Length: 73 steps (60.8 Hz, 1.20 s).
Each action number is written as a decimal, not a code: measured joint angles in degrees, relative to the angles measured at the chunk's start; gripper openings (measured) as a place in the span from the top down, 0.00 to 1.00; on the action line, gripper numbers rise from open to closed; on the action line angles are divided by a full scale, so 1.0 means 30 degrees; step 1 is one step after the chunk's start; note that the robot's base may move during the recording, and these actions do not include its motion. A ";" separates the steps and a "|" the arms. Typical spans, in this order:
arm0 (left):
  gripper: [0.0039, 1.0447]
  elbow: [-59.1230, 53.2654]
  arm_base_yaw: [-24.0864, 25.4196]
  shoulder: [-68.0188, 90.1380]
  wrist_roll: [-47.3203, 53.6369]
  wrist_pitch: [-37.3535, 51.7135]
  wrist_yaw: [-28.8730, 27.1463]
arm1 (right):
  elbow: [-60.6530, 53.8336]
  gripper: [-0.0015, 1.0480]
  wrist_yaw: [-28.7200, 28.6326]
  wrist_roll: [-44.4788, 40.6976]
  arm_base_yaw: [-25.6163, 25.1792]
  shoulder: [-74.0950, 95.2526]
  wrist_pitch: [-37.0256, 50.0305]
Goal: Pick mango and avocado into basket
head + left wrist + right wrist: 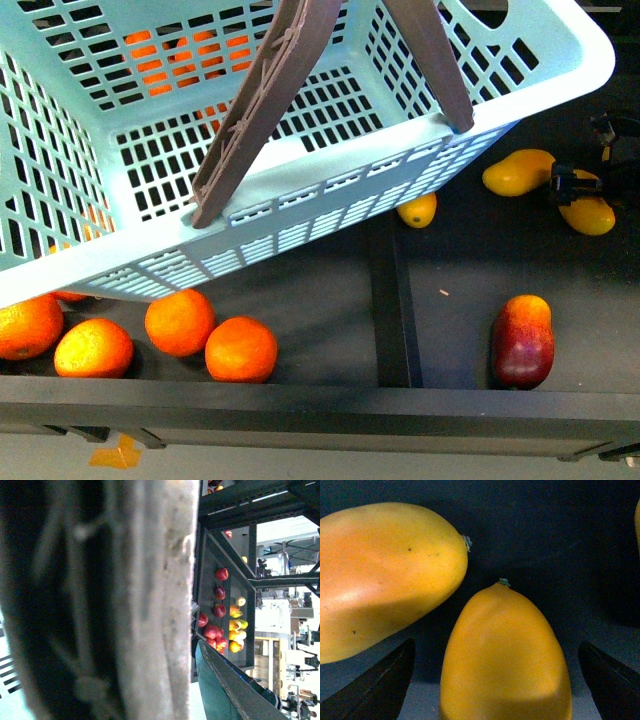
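Right wrist view first: the right gripper (pixel 496 645) hangs with its two dark fingers (pixel 380 685) spread wide, one on either side of the mango (pixel 505 660), and neither visibly touches it. The mango lies on the dark counter (pixel 545 540) with its stem end pointing away from the camera. A second yellow mango (pixel 385 575) lies just beside it, across a thin dark gap.

From the front view this pair sits at the far right of the counter. A third yellow mango (pixel 418 210) is half hidden under the edge of the basket (pixel 560 60), and a dark red-and-yellow mango (pixel 521 342) lies nearer the front. The basket fills the upper left, tilted, with its brown handle (pixel 260 110) across the opening. Four oranges (pixel 180 322) lie below its near rim.

The left wrist view is mostly one blurred pale bar, and I cannot make out the left gripper there.
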 joint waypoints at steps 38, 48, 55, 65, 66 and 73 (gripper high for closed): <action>0.72 0.0000 0.0000 0.0000 0.0000 0.0000 -0.0007 | -0.1763 0.48 -0.0321 0.0313 -0.0015 -0.0699 0.1056; 0.72 0.0000 0.0000 0.0000 0.0000 0.0000 0.0000 | -0.3519 0.48 -0.0648 0.0342 -0.0175 -0.1610 0.1843; 0.72 0.0007 0.0000 0.0000 0.0000 0.0000 0.0007 | -0.4925 0.48 -0.0903 0.0423 -0.0379 -0.2608 0.2484; 0.72 0.0000 0.0000 0.0000 0.0000 0.0000 -0.0007 | -0.7657 0.48 -0.1668 0.0809 -0.0838 -0.4954 0.4204; 0.72 0.0000 0.0000 0.0000 0.0000 0.0000 -0.0007 | -0.7876 0.48 -0.1727 0.0831 -0.0882 -0.5158 0.4342; 0.72 0.0007 0.0000 0.0000 0.0000 0.0000 0.0000 | -1.0353 0.48 -0.2397 0.0998 -0.1377 -0.7453 0.5719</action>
